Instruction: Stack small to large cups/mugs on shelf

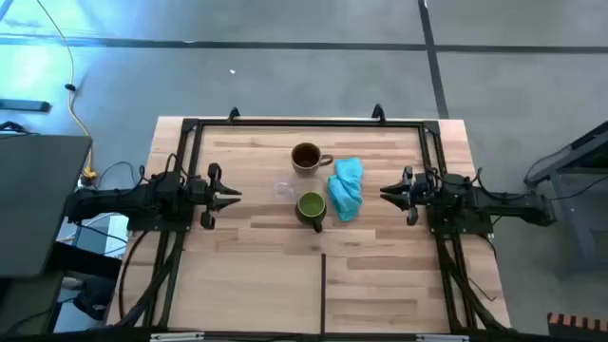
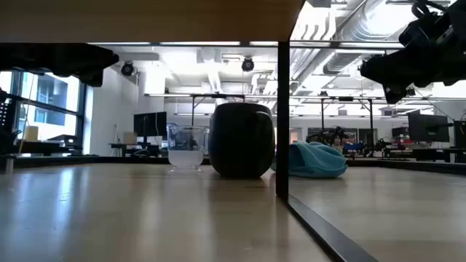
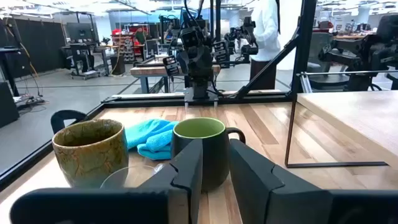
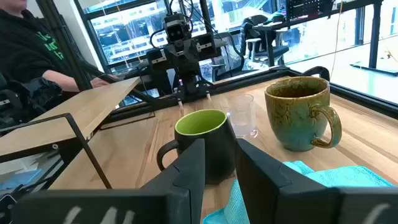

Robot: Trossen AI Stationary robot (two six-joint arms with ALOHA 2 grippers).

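A tiny clear cup stands on the wooden table left of centre. A green mug with its handle toward the near edge stands beside it. A brown mug with its handle to the right stands farther back. The pale wooden shelf panel lies at the table's near part, with a dark bar along its right edge. My left gripper hovers open left of the cups, touching nothing. My right gripper hovers open right of the light-blue cloth, touching nothing.
A crumpled light-blue cloth lies right of the green mug. Black frame rails run along the table's far, left and right sides. A person sits beyond the table in the right wrist view.
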